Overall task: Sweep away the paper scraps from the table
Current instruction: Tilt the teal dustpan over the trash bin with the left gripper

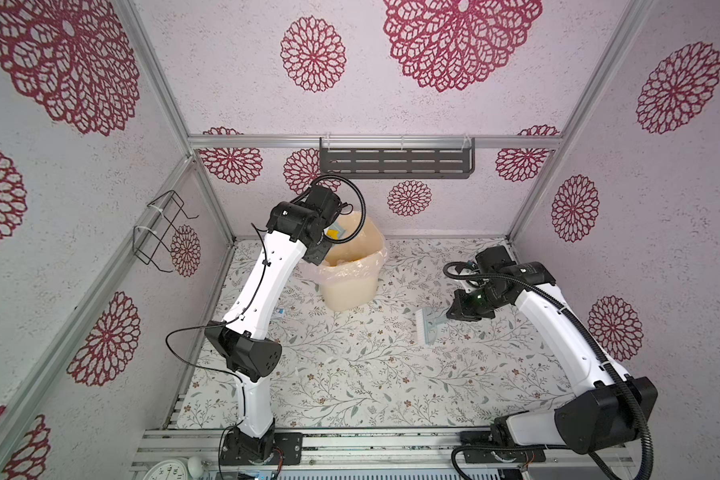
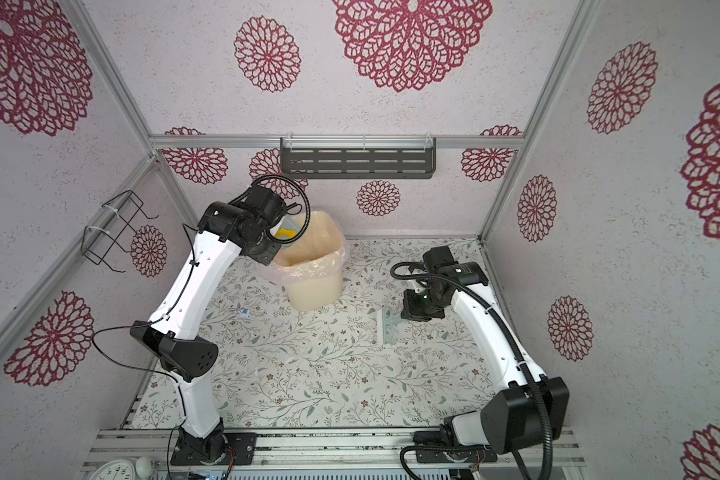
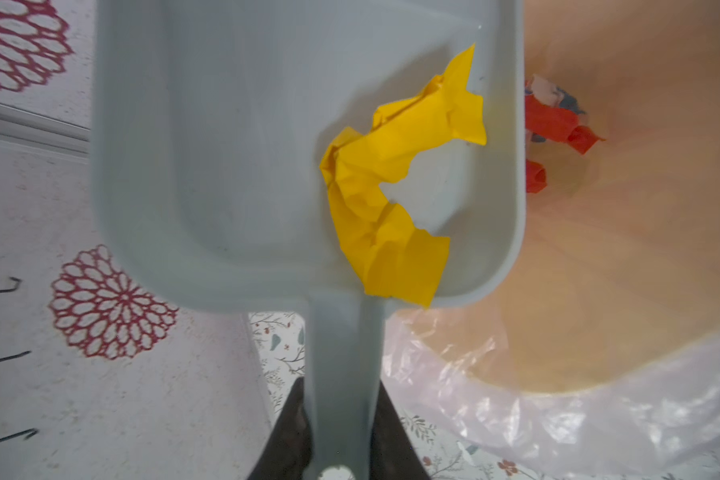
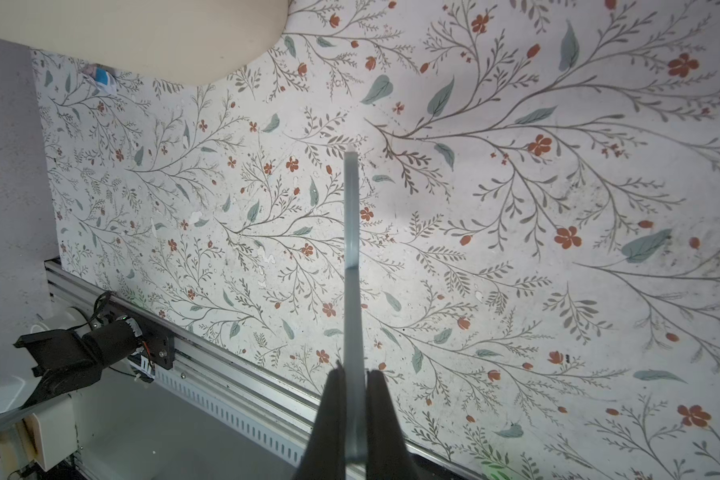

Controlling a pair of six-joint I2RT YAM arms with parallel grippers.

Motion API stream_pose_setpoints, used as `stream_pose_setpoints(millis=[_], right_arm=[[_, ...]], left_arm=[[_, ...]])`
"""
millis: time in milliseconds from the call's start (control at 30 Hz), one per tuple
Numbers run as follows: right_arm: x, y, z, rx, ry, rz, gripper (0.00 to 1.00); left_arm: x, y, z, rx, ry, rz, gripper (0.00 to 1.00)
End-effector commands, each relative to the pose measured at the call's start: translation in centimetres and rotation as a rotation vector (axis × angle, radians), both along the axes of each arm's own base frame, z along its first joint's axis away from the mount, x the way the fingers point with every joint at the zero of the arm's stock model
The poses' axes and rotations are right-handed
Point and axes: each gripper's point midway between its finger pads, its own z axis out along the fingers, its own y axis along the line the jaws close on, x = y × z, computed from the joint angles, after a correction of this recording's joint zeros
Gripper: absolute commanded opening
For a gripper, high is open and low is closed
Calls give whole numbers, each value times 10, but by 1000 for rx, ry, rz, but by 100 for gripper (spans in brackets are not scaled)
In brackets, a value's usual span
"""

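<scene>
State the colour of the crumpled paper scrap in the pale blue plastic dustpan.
The paper scrap is bright yellow; clearest in the left wrist view.

Yellow crumpled paper scrap (image 3: 387,187) in pale blue plastic dustpan (image 3: 246,166), over cream plastic bin (image 1: 350,291) rim. Red paper scraps (image 3: 558,124) in bin; white-bristled brush (image 1: 427,328) right of it.

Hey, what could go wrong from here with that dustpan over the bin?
The yellow paper sits at the back of the dustpan by its handle; it may stay stuck or slip outside the bin. One small scrap lies on the table beside the left arm and might be missed.
</scene>
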Motion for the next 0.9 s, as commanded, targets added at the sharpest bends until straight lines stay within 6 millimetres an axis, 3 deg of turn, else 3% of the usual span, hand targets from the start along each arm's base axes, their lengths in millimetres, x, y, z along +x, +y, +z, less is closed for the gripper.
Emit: stream_pose_setpoints(millis=[0,200,300,433,867], right_arm=[[-2,3,11,19,-12,34,0],[-4,3,14,24,-19,29,0],[-6,2,14,25,-19,25,0],[-9,1,13,23,-16,19,0],[-15,3,18,13,-37,22,0]], left_arm=[[7,0,7,194,-38,-59,0],[12,-1,5,424,-46,-107,0],[15,-2,15,515,-84,-118,0],[16,-8,24,516,-112,-155,0],[11,-11,23,630,-105,-216,0]])
